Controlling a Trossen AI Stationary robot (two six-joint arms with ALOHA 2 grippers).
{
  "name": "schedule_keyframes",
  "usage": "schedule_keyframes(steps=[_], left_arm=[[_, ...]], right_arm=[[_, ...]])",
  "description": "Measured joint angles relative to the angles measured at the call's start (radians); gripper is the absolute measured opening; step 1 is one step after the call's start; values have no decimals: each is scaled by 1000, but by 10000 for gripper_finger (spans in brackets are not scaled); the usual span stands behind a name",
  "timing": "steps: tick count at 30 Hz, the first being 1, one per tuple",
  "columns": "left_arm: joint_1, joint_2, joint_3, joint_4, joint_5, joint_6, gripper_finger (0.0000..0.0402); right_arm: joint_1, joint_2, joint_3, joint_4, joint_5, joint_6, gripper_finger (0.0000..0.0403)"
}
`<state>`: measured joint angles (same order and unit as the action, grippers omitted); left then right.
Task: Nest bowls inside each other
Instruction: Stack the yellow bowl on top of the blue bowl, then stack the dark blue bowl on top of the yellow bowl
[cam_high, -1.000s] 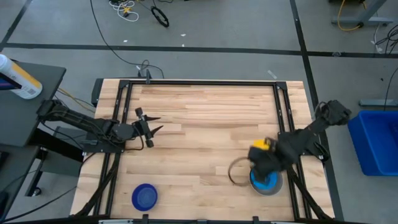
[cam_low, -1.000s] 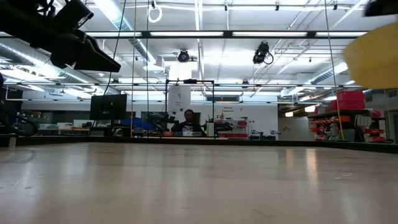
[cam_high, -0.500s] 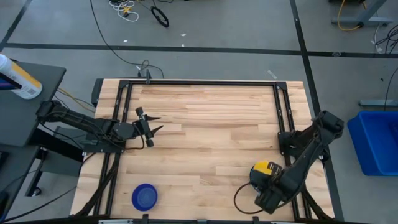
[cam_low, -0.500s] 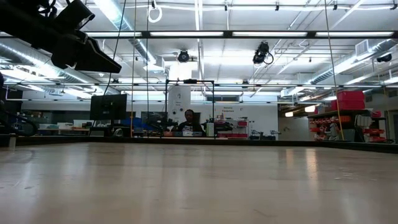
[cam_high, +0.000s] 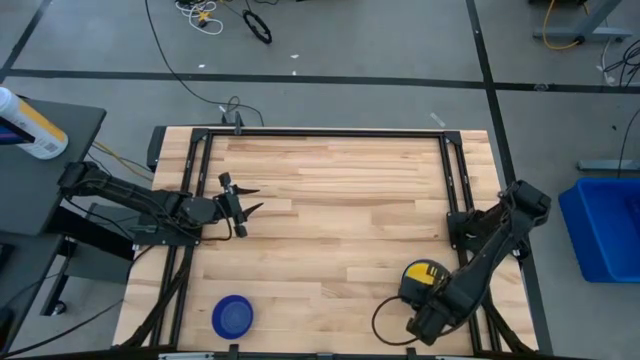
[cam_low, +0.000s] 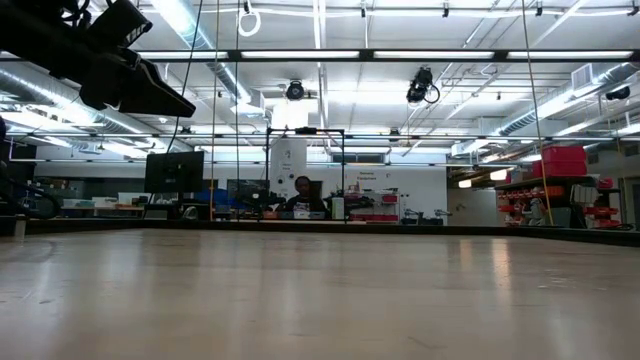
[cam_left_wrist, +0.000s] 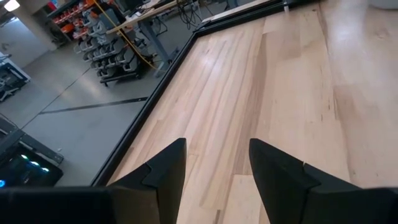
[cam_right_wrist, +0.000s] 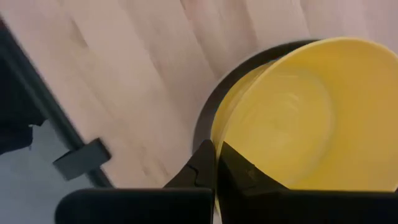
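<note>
My right gripper (cam_high: 424, 292) hangs over the table's near right corner, pointing down, shut on a yellow bowl (cam_high: 422, 272). In the right wrist view the yellow bowl (cam_right_wrist: 298, 106) sits within the dark rim of a wider bowl (cam_right_wrist: 205, 115). Whether the two touch cannot be told. A dark blue bowl (cam_high: 232, 317) stands on its base near the front edge at the left. My left gripper (cam_high: 252, 199) waits open above the table's left side, nothing between its fingers (cam_left_wrist: 168, 168). My right gripper pinches the yellow bowl's rim (cam_right_wrist: 216, 142) between its two fingers, one finger inside the bowl and one outside. The fingers come from above, pointing down. The bowl sits open side up, slightly tilted, over the dark-rimmed bowl.
A black frame rail (cam_high: 470, 230) runs along the table's right side beside my right arm, and a cable loop (cam_high: 383, 322) lies near the front edge. Bare wood (cam_high: 330, 200) fills the middle of the table. A person sits far off in the room (cam_low: 303, 195).
My right gripper has carried the yellow bowl down and toward the table's near edge. It now covers the grey bowl with the light blue one inside, which showed before. The yellow bowl has left the low view. The gripper has stayed shut on it.
</note>
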<state>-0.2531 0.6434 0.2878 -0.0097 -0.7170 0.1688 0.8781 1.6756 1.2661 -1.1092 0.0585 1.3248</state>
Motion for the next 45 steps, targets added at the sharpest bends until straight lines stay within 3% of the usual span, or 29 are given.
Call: schedule_keyframes(steps=[8, 14, 17, 28, 33, 37, 41, 45], left_arm=[[0, 0, 0, -1, 0, -7, 183], [0, 0, 0, -1, 0, -15, 183], [0, 0, 0, -1, 0, -16, 183], [0, 0, 1, -26, -8, -17, 183], [0, 0, 1, -46, -9, -35, 183], [0, 0, 1, -49, -17, -35, 183], [0, 0, 1, -49, -31, -32, 183], [0, -2, 1, -50, -61, -31, 183]], right_arm=[[-13, 0, -130, 157, -54, -14, 0], [-13, -3, -138, 160, -60, -9, 5], [-13, -3, -138, 154, -59, -8, 27], [-55, -5, -122, -3, -32, -4, 166], [-68, -6, -112, 19, -23, -12, 190], [-71, -6, -37, 39, 87, -55, 190], [-126, -7, 12, 238, 228, -228, 184], [-246, 28, 11, 571, 238, -483, 185]])
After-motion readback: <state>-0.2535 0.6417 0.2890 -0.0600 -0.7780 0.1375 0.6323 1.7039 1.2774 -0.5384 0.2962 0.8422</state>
